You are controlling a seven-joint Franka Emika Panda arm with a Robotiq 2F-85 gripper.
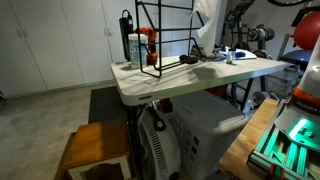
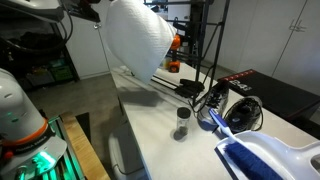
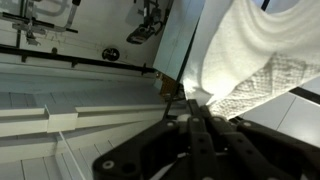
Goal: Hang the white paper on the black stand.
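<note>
- White paper [image 2: 138, 42] is clamped in your gripper [image 3: 191, 106], held aloft near the stand [image 1: 160, 40].
- Hanging is not done: drape it over a top bar.

In the wrist view the gripper [image 3: 192, 108] is matte black, its broad linkages narrowing to slim fingers [image 3: 203, 128]. In an exterior view the arm [image 2: 40, 6] shows pale rounded shells with darker joints.

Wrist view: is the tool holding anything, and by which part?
The white paper, pinched at a bunched edge by the shut tool.
</note>
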